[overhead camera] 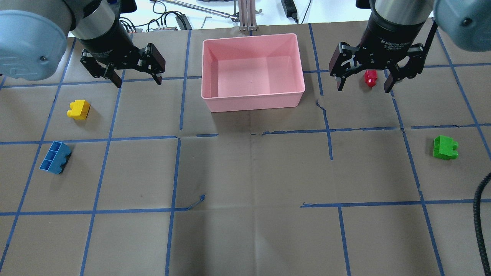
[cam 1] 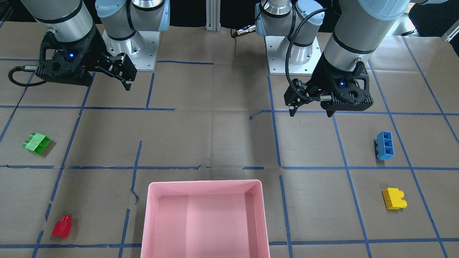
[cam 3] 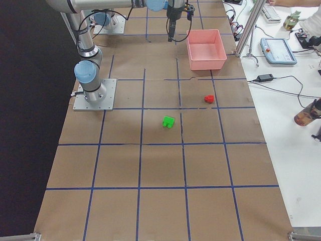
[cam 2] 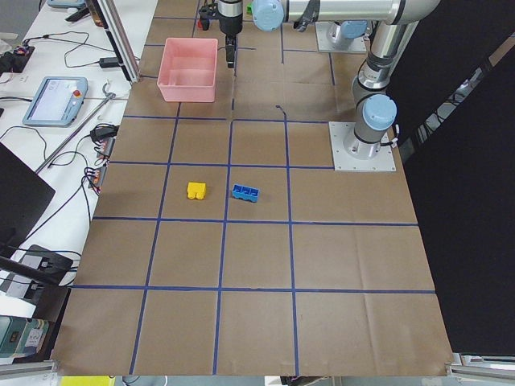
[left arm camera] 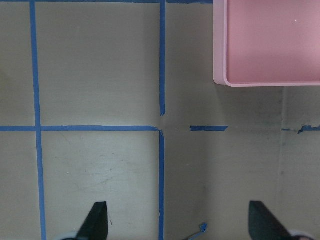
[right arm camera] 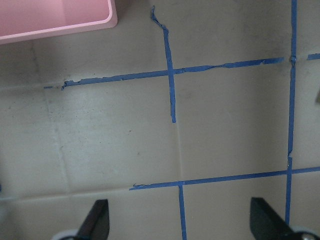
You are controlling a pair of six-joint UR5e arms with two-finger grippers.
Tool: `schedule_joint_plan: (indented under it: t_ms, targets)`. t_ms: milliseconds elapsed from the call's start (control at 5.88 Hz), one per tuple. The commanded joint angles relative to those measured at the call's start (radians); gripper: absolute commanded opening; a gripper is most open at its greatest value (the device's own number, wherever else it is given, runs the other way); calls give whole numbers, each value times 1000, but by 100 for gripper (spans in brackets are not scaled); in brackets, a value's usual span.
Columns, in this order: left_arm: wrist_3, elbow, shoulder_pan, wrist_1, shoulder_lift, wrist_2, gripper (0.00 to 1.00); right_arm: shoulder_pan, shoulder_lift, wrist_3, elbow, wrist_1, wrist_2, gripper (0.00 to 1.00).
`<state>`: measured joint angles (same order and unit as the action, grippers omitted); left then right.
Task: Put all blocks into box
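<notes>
The pink box [overhead camera: 253,103] stands empty at the far middle of the table, the near middle in the front view [cam 1: 204,184]. The yellow brick [overhead camera: 78,109] and blue brick [overhead camera: 55,157] lie on the left side. The red brick [overhead camera: 370,78] and green brick [overhead camera: 445,147] lie on the right side. My left gripper [overhead camera: 138,83] hovers open and empty left of the box, nearer me than the yellow brick. My right gripper [overhead camera: 363,89] hovers open and empty right of the box, high above the table, with the red brick showing between its fingers. The wrist views show only paper, tape and a box corner [left arm camera: 220,50].
Brown paper with a blue tape grid covers the table. The two arm bases [cam 1: 132,53] [cam 1: 292,57] stand at the robot's edge. An aluminium post [overhead camera: 247,15] and cables sit just beyond the box. A black cable [overhead camera: 479,214] hangs at the right edge.
</notes>
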<state>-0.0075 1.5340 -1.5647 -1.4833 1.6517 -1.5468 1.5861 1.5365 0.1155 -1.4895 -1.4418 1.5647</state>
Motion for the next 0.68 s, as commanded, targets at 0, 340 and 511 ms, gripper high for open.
schedule_joint_plan:
  t_ms: [0, 340, 511]
  targets:
    - [3, 2, 0, 0, -3, -1, 99, 0, 1, 0, 0, 1, 2, 100]
    - [12, 1, 27, -3, -16, -9, 99, 0, 7, 9, 3, 1, 0, 100]
    - [14, 5, 91, -12, -27, -12, 99, 0, 10, 4, 0, 1, 0, 100]
